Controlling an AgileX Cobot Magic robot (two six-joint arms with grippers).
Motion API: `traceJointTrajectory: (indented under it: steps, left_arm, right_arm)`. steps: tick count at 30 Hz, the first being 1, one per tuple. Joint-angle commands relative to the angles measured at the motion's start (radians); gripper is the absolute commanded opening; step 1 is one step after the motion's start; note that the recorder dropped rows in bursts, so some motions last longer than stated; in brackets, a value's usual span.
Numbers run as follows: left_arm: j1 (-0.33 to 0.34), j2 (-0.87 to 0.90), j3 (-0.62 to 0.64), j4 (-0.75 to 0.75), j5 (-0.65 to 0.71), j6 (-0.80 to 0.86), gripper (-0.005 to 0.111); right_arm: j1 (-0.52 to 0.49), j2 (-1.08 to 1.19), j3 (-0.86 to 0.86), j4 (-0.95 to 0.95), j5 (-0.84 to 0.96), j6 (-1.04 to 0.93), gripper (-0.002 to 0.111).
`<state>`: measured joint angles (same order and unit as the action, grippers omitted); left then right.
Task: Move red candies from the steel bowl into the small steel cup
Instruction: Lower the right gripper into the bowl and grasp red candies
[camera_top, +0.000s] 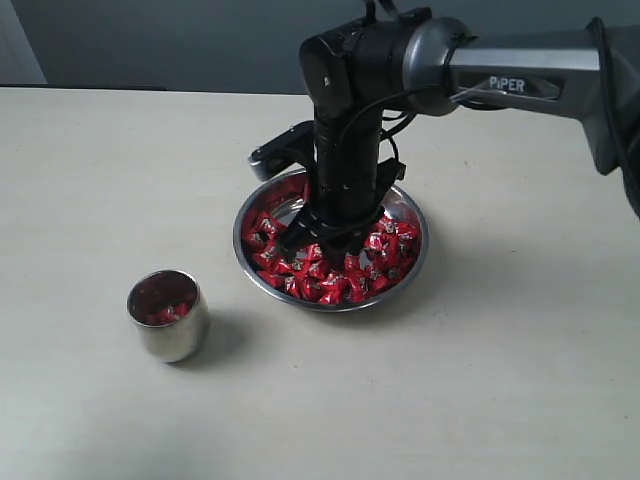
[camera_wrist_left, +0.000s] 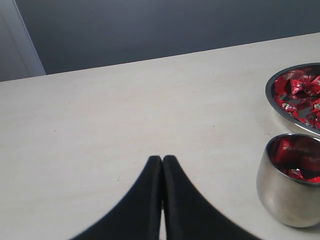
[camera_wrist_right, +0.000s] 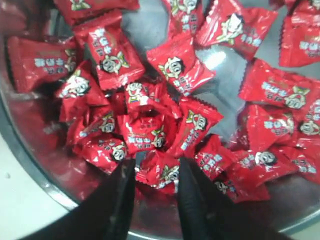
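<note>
The steel bowl (camera_top: 331, 306) is seen near the middle of the bench (camera_top: 480, 390), filled with a loose layer of red candies (camera_top: 312, 276); the small steel cup (camera_top: 176, 338) is stood upright on the bench, apart from the bowl and nearer the left arm's side; a few red candies (camera_top: 166, 313) are seen lying inside it. The right hand (camera_top: 335, 232) is pointed straight down over the bowl, above the candies; in the right wrist view its two dark fingers (camera_wrist_right: 125, 200) are held apart, with one wrapped candy (camera_wrist_right: 159, 175) seen between their tips; whether that candy is pinched or not cannot be told. The left hand (camera_wrist_left: 162, 164) is shown only in its own wrist view, raised over bare bench near the cup; its fingers are pressed together with nothing held between them.
</note>
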<state>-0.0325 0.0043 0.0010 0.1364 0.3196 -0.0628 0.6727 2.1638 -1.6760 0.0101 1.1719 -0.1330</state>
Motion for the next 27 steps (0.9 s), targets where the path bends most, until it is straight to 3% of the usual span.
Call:
traceJointTrajectory:
  steps: [1, 23, 27]
  left_arm:
    - [0.003, -0.004, -0.001, -0.003, -0.009, -0.005, 0.000]
    - [0.003, -0.004, -0.001, -0.003, -0.009, -0.005, 0.000]
    - [0.003, -0.004, -0.001, -0.003, -0.009, -0.005, 0.000]
  right_arm:
    - [-0.004, 0.025, 0.002, -0.003, 0.010, -0.015, 0.030]
    - [-0.004, 0.068, 0.002, -0.041, 0.031, -0.015, 0.030]
    - [-0.004, 0.076, 0.002, -0.053, 0.031, -0.015, 0.025]
